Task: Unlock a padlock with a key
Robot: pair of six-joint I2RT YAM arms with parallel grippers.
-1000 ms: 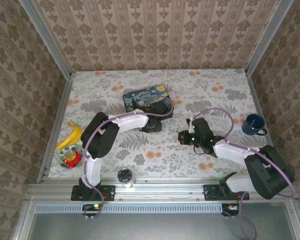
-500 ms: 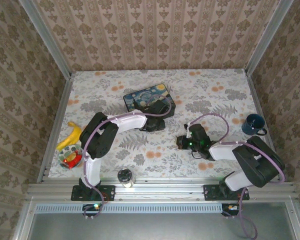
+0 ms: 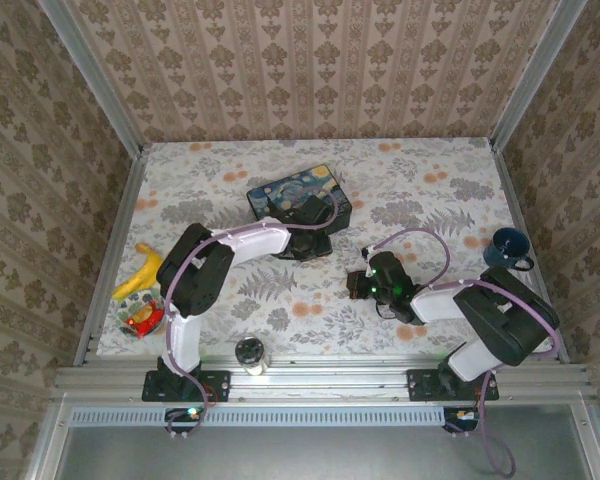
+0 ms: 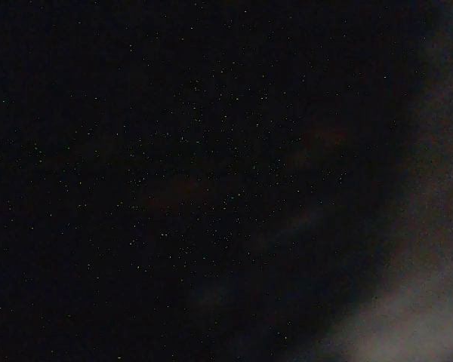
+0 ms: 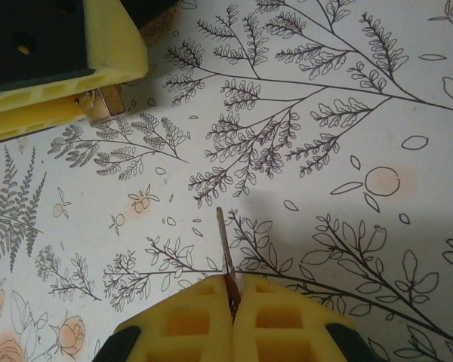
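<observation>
Key (image 5: 225, 249) metal is thin, hard and very light, so the key is likely to slip or twist if it is squeezed too softly. It is best held by its wide flat end, with the thin blade left free to go into the lock. That is how it is held now. The right gripper (image 5: 232, 290) is clenched on the wide end, and the blade sticks out in front, just above the flowery surface (image 5: 325, 188).

The padlock (image 5: 109, 104) is tiny, hard and brass-coloured. It is judged to be a bit heavier than the key. It looks smooth, so it could turn when the key is pushed in. It is best held by its flat sides, with the keyhole left uncovered. A small corner of it is seen at the top left of the right wrist view, at the tip of the left gripper (image 5: 98, 89). It seems to be pinched there by that gripper. The keyhole cannot be made out. Key and padlock are apart, with bare surface between them.

One key, one padlock and two grippers are counted. From above, one starry blue tin box (image 3: 290, 195), one banana (image 3: 140, 270), one blue mug (image 3: 505, 248) and one small bowl (image 3: 140, 318) are also counted.
</observation>
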